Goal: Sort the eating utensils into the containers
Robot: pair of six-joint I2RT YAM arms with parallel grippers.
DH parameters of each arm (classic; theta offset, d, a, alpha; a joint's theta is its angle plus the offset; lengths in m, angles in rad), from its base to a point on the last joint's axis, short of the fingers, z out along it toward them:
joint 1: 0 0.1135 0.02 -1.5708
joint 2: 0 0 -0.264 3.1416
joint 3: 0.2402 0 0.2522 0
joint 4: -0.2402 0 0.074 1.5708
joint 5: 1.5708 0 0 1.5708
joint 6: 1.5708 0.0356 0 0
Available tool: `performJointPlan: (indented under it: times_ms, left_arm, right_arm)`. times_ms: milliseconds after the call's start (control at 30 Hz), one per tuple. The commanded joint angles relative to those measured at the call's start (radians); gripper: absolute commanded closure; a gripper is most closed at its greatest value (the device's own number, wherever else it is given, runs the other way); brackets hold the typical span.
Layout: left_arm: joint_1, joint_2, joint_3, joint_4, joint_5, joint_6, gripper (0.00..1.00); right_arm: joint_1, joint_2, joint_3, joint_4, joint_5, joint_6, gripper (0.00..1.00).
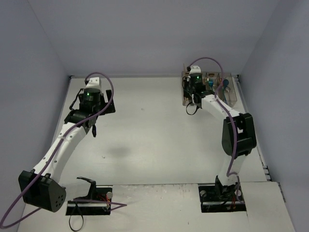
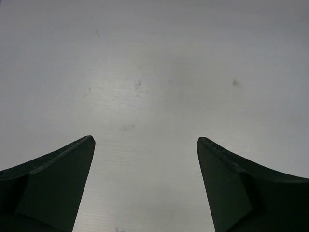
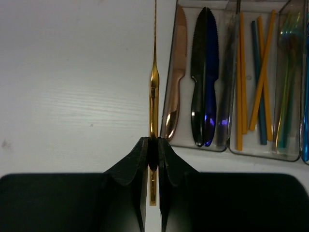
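Note:
My right gripper is shut on a slim gold utensil, seen edge-on and pointing away over the table, just left of the containers. The first clear bin holds a copper knife, a black knife and a blue knife. Orange chopsticks lie in the bin beside it, and a teal fork lies further right. In the top view the containers sit at the far right with my right gripper at their left end. My left gripper is open over bare table, holding nothing.
The left arm reaches over the table's left half, with its gripper far from the bins. Grey walls close in the table on three sides. The right arm's elbow stands near the right edge.

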Motion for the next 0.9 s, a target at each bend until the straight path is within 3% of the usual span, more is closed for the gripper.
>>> performJointPlan:
  times_ms: [0,367,700,867]
  left_arm:
    - [0.002,-0.08,-0.053,0.029,-0.087,0.095,0.12]
    - [0.0,-0.135,-0.111,0.065,-0.109,0.119,0.06]
    - [0.002,-0.136,-0.113,0.071,-0.106,0.116,0.06]
    - [0.002,-0.142,-0.11,0.072,-0.105,0.116,0.06]
  right_arm:
    - [-0.046,0.081,0.134,0.03,0.01,-0.04,1.0]
    - [-0.094,0.277,0.286,0.028,-0.033,-0.06,0.98]
    - [-0.094,0.293,0.275,0.025,-0.067,-0.038,0.8]
    - [-0.095,0.195,0.245,0.011,-0.046,-0.036,0.62]
